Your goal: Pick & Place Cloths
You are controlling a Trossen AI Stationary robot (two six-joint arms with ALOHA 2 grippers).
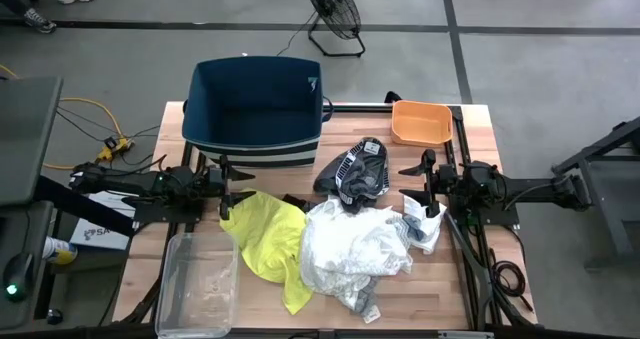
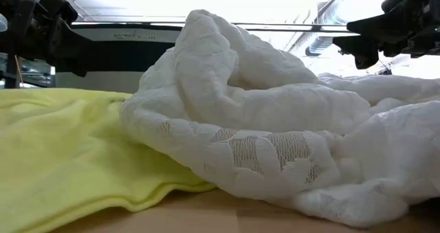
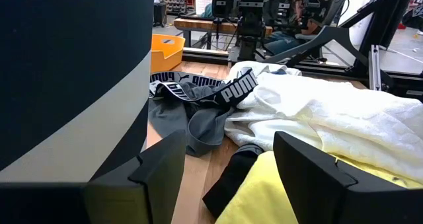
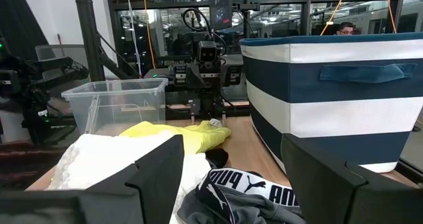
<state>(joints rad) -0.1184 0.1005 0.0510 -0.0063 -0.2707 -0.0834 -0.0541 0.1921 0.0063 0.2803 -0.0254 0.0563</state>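
Note:
The cloths lie heaped in the middle of the table. The neon-yellow garment (image 1: 268, 241) lies on the left, its right edge under the large white garment (image 1: 355, 247). The black-and-white patterned piece (image 1: 355, 169) lies behind them, near the bin. The small white-blue rag (image 1: 422, 224) lies at the white garment's right. I cannot make out the grey socks. My left gripper (image 1: 228, 189) hovers open at the yellow garment's far left corner. My right gripper (image 1: 412, 182) hovers open above the rag's far end. Neither touches cloth.
The dark-blue bin (image 1: 258, 104) with a white stripe stands at the far edge, and the orange tray (image 1: 420, 122) is at the far right. A clear plastic box (image 1: 197, 284) sits at the near left corner. Bare wood (image 1: 450, 289) shows at the near right.

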